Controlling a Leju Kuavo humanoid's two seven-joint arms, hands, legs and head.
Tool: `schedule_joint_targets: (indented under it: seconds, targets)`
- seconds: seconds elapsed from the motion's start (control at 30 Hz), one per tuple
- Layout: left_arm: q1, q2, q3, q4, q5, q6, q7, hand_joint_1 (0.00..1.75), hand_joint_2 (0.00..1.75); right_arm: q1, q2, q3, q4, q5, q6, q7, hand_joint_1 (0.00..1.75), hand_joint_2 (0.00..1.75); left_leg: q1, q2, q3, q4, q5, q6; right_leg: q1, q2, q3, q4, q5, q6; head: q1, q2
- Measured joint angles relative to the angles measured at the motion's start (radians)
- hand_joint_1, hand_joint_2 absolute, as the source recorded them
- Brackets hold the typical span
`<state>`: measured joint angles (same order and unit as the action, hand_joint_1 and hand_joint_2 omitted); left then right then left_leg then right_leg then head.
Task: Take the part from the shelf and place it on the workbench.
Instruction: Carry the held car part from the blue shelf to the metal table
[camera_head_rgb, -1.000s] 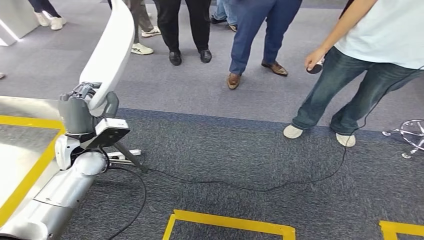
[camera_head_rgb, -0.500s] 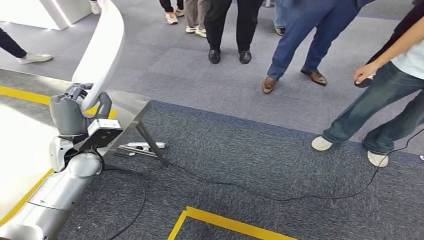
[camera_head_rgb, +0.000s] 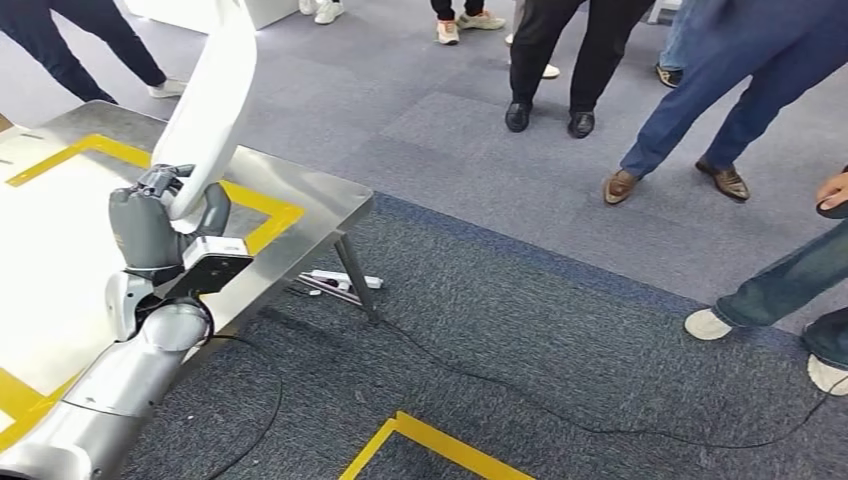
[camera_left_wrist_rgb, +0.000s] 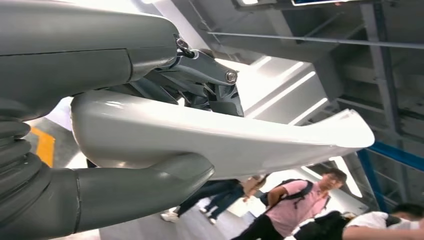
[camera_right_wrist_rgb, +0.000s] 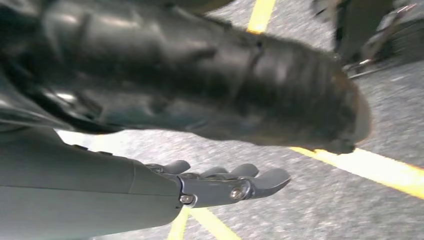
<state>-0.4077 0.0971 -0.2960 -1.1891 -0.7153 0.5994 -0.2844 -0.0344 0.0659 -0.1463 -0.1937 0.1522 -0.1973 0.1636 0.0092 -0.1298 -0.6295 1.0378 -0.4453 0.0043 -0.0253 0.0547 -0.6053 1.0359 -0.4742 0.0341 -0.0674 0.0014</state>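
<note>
My left hand (camera_head_rgb: 160, 215) grips the lower end of a long, curved white part (camera_head_rgb: 215, 90), which stands upright and runs out of the top of the head view. The hand hovers over the near corner of the steel workbench (camera_head_rgb: 320, 200), whose top is marked with yellow tape (camera_head_rgb: 262, 212). In the left wrist view the white part (camera_left_wrist_rgb: 225, 140) lies across the left hand (camera_left_wrist_rgb: 75, 65), with the thumb wrapped under it. My right hand (camera_right_wrist_rgb: 220, 182) hangs over grey carpet with its fingers stretched out and nothing in them.
Several people stand on the carpet beyond the bench, among them black shoes (camera_head_rgb: 548, 118) and a person in jeans (camera_head_rgb: 790, 290) at the right. A white power strip (camera_head_rgb: 340, 282) and a black cable (camera_head_rgb: 520, 400) lie by the bench leg. Yellow floor tape (camera_head_rgb: 430, 440) runs near me.
The whole view has swung left: the workbench now fills more of the left side and the people have slid right. My left hand still holds the white part the same way.
</note>
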Motion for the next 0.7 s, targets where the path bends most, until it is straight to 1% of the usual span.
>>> schedule_joint_targets:
  seconds: [0.03,0.07,0.1,0.13,0.17,0.2,0.23,0.27,0.3,0.33,0.37,0.4,0.43,0.47,0.5,0.53,0.57,0.6,0.63,0.67,0.7]
  targets:
    - [0.0,0.002,0.0,0.0,0.0,0.0,0.0,1.75,1.75,0.0,0.0,0.0,0.0,0.0,0.0,0.0,0.0,0.0,-0.002,0.019,-0.007,0.014,-0.009,-0.004,-0.001,-0.013,0.004,-0.002,0.0,-0.007,-0.004,0.0]
    - [-0.002,0.004,0.0,0.0,0.0,0.0,0.0,1.75,1.75,0.001,0.0,0.0,0.0,0.001,0.0,0.001,0.0,0.0,-0.003,0.048,-0.022,0.047,-0.028,-0.009,-0.002,-0.026,0.007,-0.004,0.0,-0.013,-0.008,0.0]
    - [-0.004,0.005,0.0,0.0,0.0,-0.001,0.0,1.75,1.75,0.002,-0.001,-0.001,0.0,0.001,0.001,0.001,0.0,0.0,-0.004,0.082,-0.046,0.099,-0.054,-0.013,0.0,-0.039,0.01,-0.005,-0.002,-0.018,-0.012,0.0]
    - [-0.005,0.005,0.0,0.0,0.0,-0.001,0.0,1.75,1.75,0.003,-0.001,-0.001,0.0,0.001,0.001,0.001,0.0,0.0,-0.003,0.104,-0.078,0.164,-0.083,-0.016,0.002,-0.051,0.011,-0.005,-0.004,-0.022,-0.016,0.0]
    - [-0.006,0.005,0.0,0.001,0.0,-0.002,0.0,1.75,1.75,0.004,-0.001,-0.001,0.0,0.002,0.001,0.001,0.0,0.0,-0.002,0.113,-0.107,0.223,-0.105,-0.019,0.003,-0.064,0.012,-0.005,-0.006,-0.024,-0.016,0.0]
    - [-0.005,0.004,-0.001,0.002,0.0,-0.003,0.0,1.75,1.75,0.004,-0.001,-0.001,0.0,0.002,0.001,0.001,0.0,0.0,-0.001,0.117,-0.126,0.26,-0.112,-0.019,0.004,-0.078,0.014,-0.005,-0.009,-0.025,-0.017,0.0]
    - [-0.005,0.005,-0.001,0.003,0.0,-0.003,0.0,1.75,1.75,0.004,0.0,-0.001,0.0,0.002,0.001,0.001,0.0,0.0,-0.001,0.118,-0.128,0.262,-0.101,-0.018,0.005,-0.092,0.016,-0.005,-0.011,-0.025,-0.017,0.0]
    - [-0.005,0.005,-0.001,0.004,0.0,-0.003,0.0,1.75,1.75,0.004,0.0,-0.001,0.0,0.002,0.001,0.001,0.0,0.0,-0.002,0.122,-0.109,0.225,-0.073,-0.014,0.006,-0.106,0.019,-0.005,-0.013,-0.024,-0.017,0.0]
    - [-0.005,0.005,-0.001,0.004,0.0,-0.003,0.0,1.75,1.75,0.003,0.0,-0.001,0.0,0.002,0.001,0.001,0.0,0.0,-0.006,0.136,-0.074,0.158,-0.038,-0.007,0.008,-0.119,0.024,-0.005,-0.016,-0.023,-0.017,0.0]
    - [-0.007,0.006,-0.001,0.004,0.0,-0.003,0.0,1.75,1.75,0.003,0.0,-0.001,0.0,0.002,0.001,0.001,0.0,0.0,-0.013,0.162,-0.038,0.09,-0.015,0.002,0.01,-0.131,0.029,-0.006,-0.02,-0.021,-0.017,0.0]
    - [-0.009,0.006,-0.001,0.004,0.0,-0.003,0.0,1.75,1.75,0.003,0.0,-0.001,0.0,0.002,0.001,0.001,0.0,0.0,-0.02,0.185,-0.009,0.035,0.0,0.01,0.013,-0.143,0.033,-0.007,-0.023,-0.018,-0.017,0.0]
    - [-0.011,0.006,-0.001,0.004,0.0,-0.003,0.0,1.75,1.75,0.002,0.0,-0.001,0.0,0.002,0.001,0.001,0.0,0.0,-0.027,0.202,0.007,0.004,0.003,0.017,0.015,-0.155,0.037,-0.008,-0.026,-0.014,-0.016,0.0]
    - [-0.013,0.006,-0.001,0.004,0.0,-0.003,0.0,1.75,1.75,0.001,0.001,-0.001,0.0,0.002,0.002,0.001,0.0,0.0,-0.032,0.204,0.01,-0.005,-0.002,0.02,0.017,-0.168,0.039,-0.01,-0.028,-0.009,-0.017,0.0]
    - [-0.014,0.008,-0.001,0.004,0.0,-0.004,0.0,1.75,1.75,0.0,0.001,-0.001,0.0,0.002,0.002,0.001,0.0,0.0,-0.033,0.191,0.009,-0.01,-0.001,0.024,0.018,-0.181,0.044,-0.012,-0.03,-0.003,-0.017,0.0]
    - [-0.013,0.009,0.0,0.004,0.0,-0.004,0.0,1.75,1.75,-0.001,0.002,-0.001,0.0,0.002,0.002,0.001,0.0,0.0,-0.03,0.177,0.013,-0.015,0.002,0.027,0.017,-0.184,0.046,-0.013,-0.034,0.002,-0.017,0.0]
    - [-0.014,0.009,0.0,0.003,0.0,-0.004,0.0,1.75,1.75,-0.002,0.002,-0.001,0.0,0.002,0.002,0.001,0.0,0.0,-0.025,0.165,0.017,-0.022,0.005,0.032,0.016,-0.166,0.045,-0.005,-0.042,0.008,-0.017,0.0]
    - [-0.015,0.009,0.0,0.003,0.0,-0.004,0.0,1.75,1.75,-0.003,0.003,-0.001,0.0,0.002,0.002,0.001,0.0,0.0,-0.02,0.153,0.021,-0.028,0.008,0.036,0.014,-0.137,0.033,0.021,-0.058,0.012,-0.014,0.0]
    - [-0.016,0.007,0.0,0.003,0.0,-0.004,0.0,1.75,1.75,-0.002,0.003,-0.001,0.0,0.002,0.003,0.001,0.0,0.0,-0.016,0.142,0.024,-0.032,0.01,0.04,0.013,-0.102,0.008,0.07,-0.083,0.015,-0.011,0.0]
    - [-0.017,0.005,0.0,0.003,0.0,-0.005,0.0,1.75,1.75,-0.001,0.003,-0.001,0.0,0.002,0.003,0.001,0.0,0.0,-0.015,0.13,0.024,-0.033,0.01,0.043,0.013,-0.073,-0.026,0.136,-0.112,0.017,-0.008,0.0]
    - [-0.016,0.003,0.0,0.004,0.0,-0.006,0.0,1.75,1.75,0.0,0.003,-0.001,0.0,0.002,0.004,0.001,0.0,0.0,-0.014,0.117,0.024,-0.033,0.009,0.044,0.012,-0.061,-0.063,0.203,-0.136,0.019,-0.006,0.0]
    - [-0.014,0.002,0.0,0.004,-0.001,-0.006,0.0,1.75,1.75,0.002,0.003,-0.001,0.0,0.002,0.005,0.002,0.0,0.0,-0.014,0.103,0.024,-0.032,0.009,0.045,0.012,-0.057,-0.092,0.251,-0.147,0.021,-0.005,0.0]
